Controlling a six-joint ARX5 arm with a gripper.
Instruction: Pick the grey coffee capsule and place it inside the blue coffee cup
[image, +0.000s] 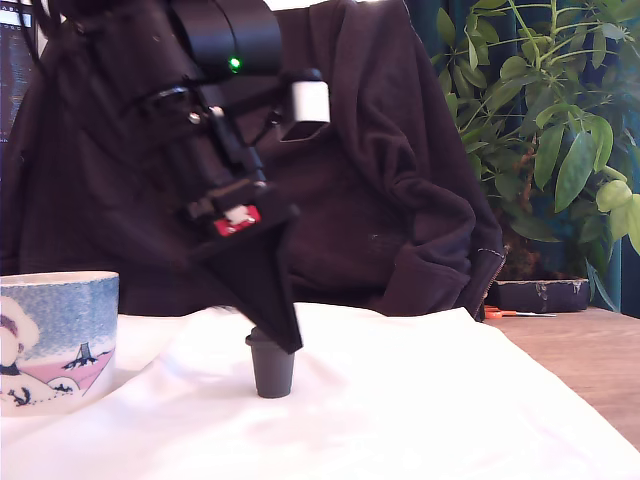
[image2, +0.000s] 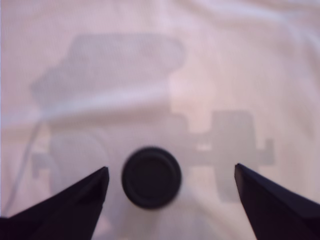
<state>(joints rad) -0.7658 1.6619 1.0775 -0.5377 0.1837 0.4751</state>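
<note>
Capsule (image: 271, 372): stands on the cloth (image: 400, 400), near the middle
Cup (image: 55, 335): on the cloth, far off at the exterior view's left
Gripper (image2: 171, 180): above the capsule, a finger on each side
Jacket (image: 380, 180): behind the cloth
Plant (image: 545, 120): behind, exterior view's right

blue coffee cup (image: 58, 335) cut off at exterior view's left edge, grey coffee capsule (image: 271, 367) rim partly hidden behind gripper (image: 285, 338), wrist view soft and blurred
</note>
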